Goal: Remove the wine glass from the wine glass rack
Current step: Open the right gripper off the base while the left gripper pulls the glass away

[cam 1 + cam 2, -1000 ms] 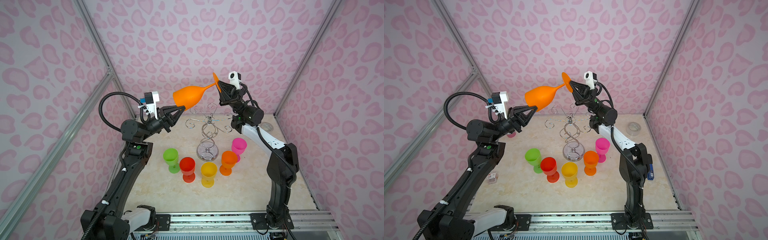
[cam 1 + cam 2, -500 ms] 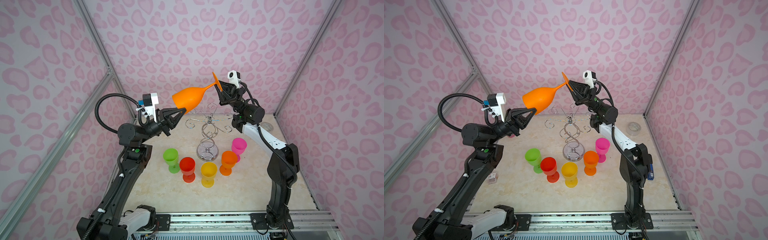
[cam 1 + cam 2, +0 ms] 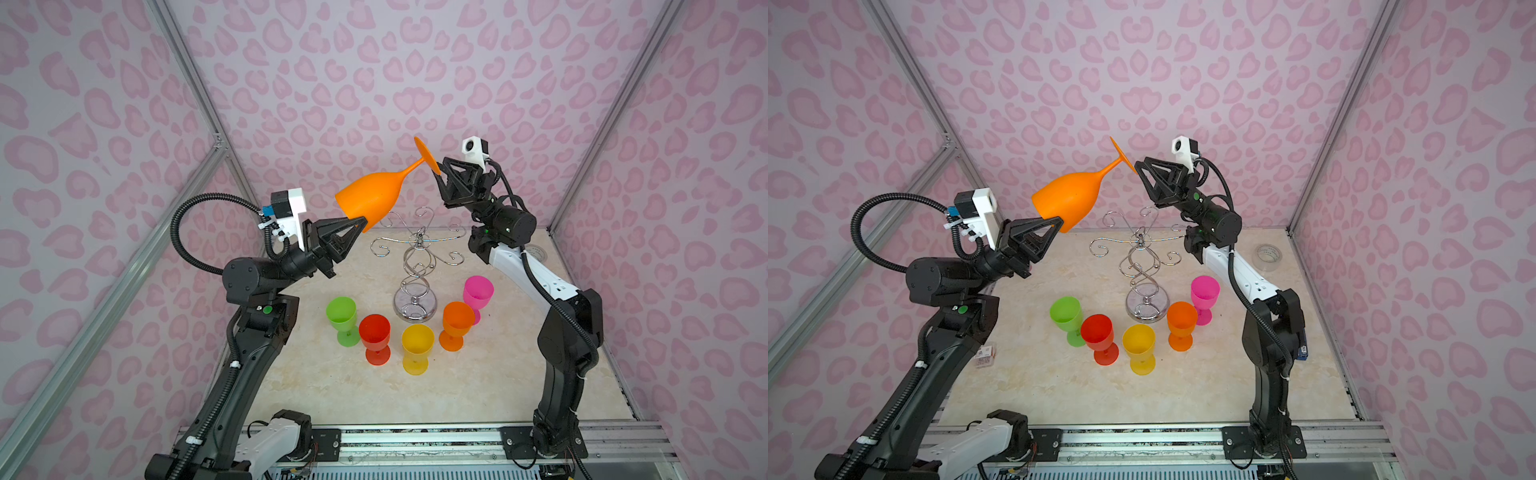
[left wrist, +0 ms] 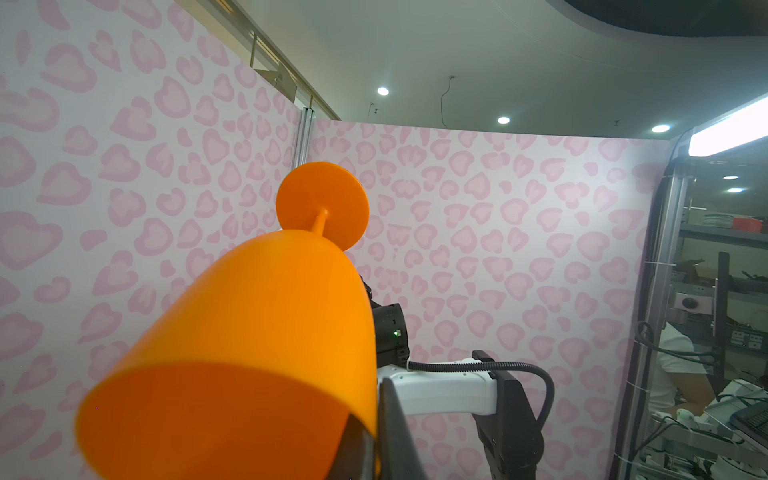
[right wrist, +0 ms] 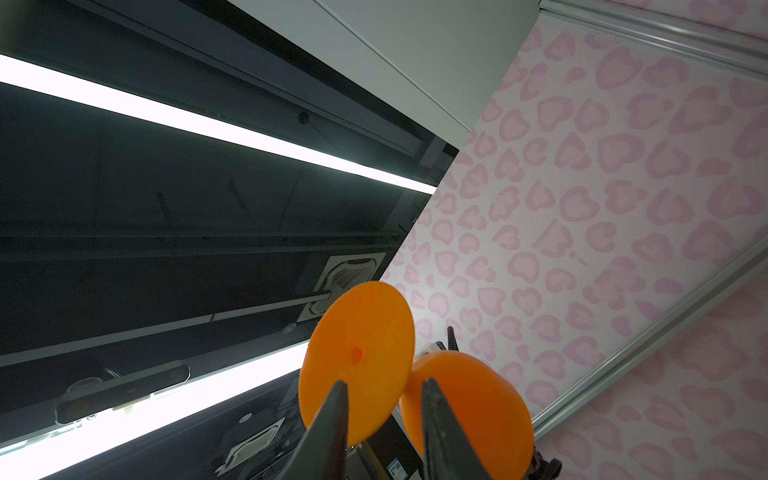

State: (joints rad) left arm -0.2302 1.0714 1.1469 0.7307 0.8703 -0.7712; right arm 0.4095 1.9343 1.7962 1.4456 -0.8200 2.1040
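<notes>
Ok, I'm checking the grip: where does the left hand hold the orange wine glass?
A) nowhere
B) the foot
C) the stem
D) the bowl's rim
D: in both top views the left hand is shut on the bowl rim of the wine glass.

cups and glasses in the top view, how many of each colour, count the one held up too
orange: 2, the big wine glass and the small orange cup
green cup: 1
red cup: 1
yellow cup: 1
pink cup: 1
total: 6
</notes>
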